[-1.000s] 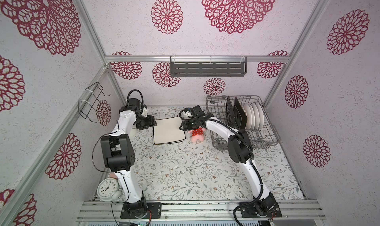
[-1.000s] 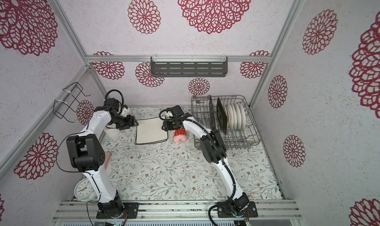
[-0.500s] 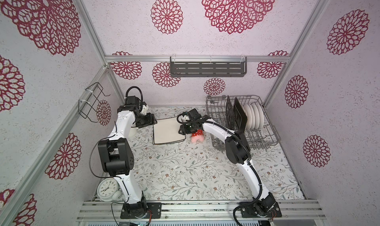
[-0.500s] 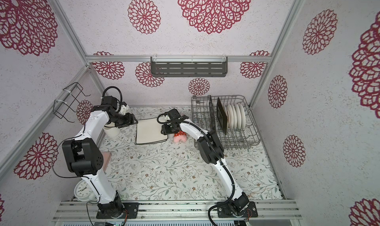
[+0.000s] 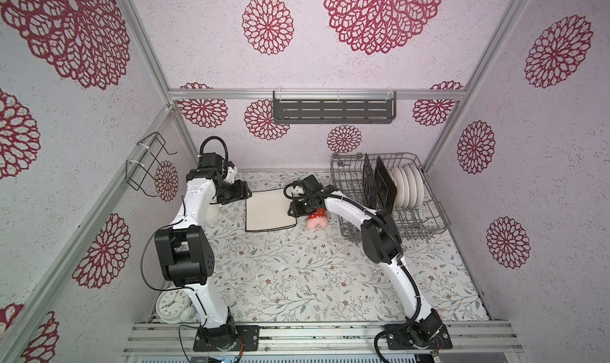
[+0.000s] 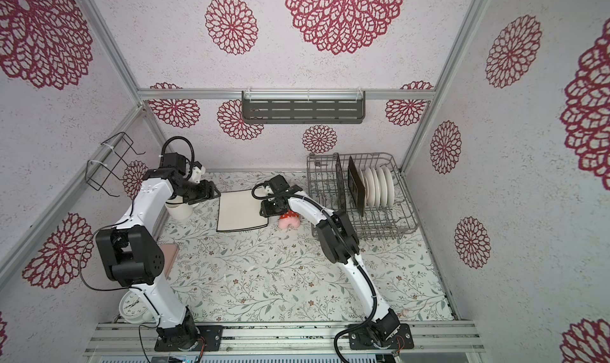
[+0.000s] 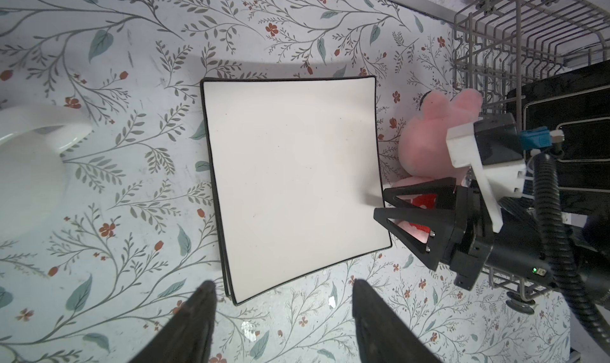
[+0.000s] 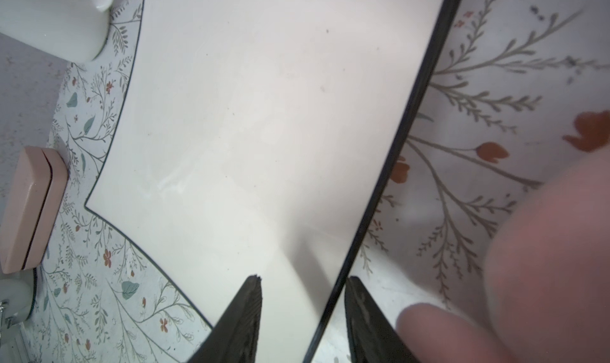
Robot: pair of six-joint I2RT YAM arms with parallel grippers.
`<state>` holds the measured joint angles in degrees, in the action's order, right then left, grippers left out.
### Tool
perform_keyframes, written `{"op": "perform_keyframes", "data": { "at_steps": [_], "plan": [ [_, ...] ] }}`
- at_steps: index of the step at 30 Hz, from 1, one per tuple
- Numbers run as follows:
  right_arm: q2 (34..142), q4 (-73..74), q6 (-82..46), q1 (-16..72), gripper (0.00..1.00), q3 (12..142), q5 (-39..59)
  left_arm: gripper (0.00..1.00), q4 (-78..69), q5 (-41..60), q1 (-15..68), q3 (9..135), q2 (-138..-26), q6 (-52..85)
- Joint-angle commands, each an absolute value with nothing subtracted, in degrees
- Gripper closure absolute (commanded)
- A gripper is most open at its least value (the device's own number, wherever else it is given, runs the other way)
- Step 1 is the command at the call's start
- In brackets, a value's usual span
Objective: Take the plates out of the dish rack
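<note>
Two hands are flanking a cream square plate point(image 5: 269, 209) lying flat on the worktop point(image 5: 297, 272): the left hand point(image 7: 284, 283) is hovering beside one corner, fingers apart; the right hand point(image 8: 303, 278) is straddling its dark edge, fingers spread. Beyond, the dish rack point(image 5: 425, 231) is holding dark square plates point(image 5: 384, 186) and round white plates point(image 5: 409, 186) upright.

Two plates point(image 5: 269, 211) lie stacked left of the dish rack point(image 5: 340, 193).

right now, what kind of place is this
Probably a mock kitchen built as a robot test booth: a dish rack with plates, a wall shelf, and wallpapered panels on a metal frame around two bolted-down arms.
</note>
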<state>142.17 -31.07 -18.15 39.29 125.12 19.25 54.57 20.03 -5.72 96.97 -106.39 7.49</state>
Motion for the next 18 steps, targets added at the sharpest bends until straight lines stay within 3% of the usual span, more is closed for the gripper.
{"op": "perform_keyframes", "data": {
  "at_steps": [1, 10, 18],
  "plan": [
    [141.4, -33.0, -18.4, 40.3, 0.57, 126.2, 19.7, 0.32, 53.6, 20.6, -5.6, 96.5, -104.3, 6.3],
    [139.7, -33.2, -17.6, 40.2, 0.56, 124.2, 16.9, 0.32, 53.6, 20.5, -5.7, 96.3, -103.8, 6.3],
    [134.8, -31.1, -15.9, 38.8, 0.39, 121.5, 11.5, 0.31, 53.4, 20.8, -5.7, 96.5, -103.4, 6.4]
  ]
}}
